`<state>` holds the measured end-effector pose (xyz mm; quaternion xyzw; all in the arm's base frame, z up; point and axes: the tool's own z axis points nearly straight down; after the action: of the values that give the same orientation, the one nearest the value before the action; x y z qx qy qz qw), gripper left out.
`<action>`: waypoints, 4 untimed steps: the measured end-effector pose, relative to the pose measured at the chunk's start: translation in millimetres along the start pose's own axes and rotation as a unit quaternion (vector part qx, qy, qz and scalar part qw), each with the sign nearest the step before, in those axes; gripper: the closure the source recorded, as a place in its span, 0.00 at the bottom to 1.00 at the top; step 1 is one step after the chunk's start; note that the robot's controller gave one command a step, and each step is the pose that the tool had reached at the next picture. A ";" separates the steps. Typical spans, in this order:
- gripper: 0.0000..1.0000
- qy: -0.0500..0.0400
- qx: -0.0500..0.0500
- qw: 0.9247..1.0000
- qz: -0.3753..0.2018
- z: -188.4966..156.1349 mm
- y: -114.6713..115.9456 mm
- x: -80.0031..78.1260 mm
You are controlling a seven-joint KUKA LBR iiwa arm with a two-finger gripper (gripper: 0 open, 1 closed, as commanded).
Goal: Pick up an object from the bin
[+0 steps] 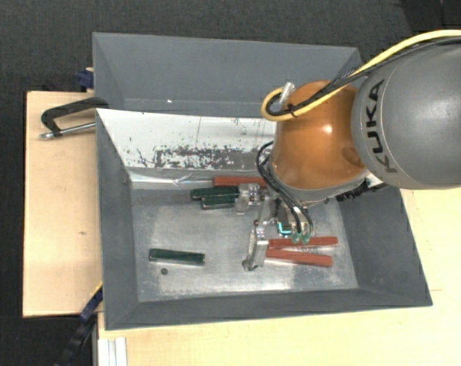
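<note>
Gripper: low in the bin, near the middle of its floor. I cannot tell if it is open or closed.
Red sticks: two, flat, just beside the gripper at their left ends, a thin spot that looks easy to pinch.
Green stick: well apart, near the front left corner.
Back sticks: green and red, along the back wall.

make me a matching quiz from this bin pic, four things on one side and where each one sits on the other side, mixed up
Things:
1. lone dark green bar
2. pair of red sticks
3. short dark green piece
4. gripper

Places in the bin:
A. by the back wall
B. mid-floor, just left of the red sticks
C. front left of the floor
D. right part of the floor, under the arm

Pairs: 1-C, 2-D, 3-A, 4-B
</note>
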<state>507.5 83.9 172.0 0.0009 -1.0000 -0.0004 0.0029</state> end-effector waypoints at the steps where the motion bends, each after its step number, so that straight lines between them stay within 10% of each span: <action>1: 1.00 -0.004 0.000 1.000 0.001 -3.9 -0.5 -1.9; 2: 0.00 -0.004 0.000 1.000 0.001 -3.9 -0.5 -1.9; 4: 0.00 -0.006 -0.001 0.999 -0.040 15.4 -35.1 -24.0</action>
<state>531.5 48.8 156.4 0.0413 -0.9991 -0.0014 -0.0032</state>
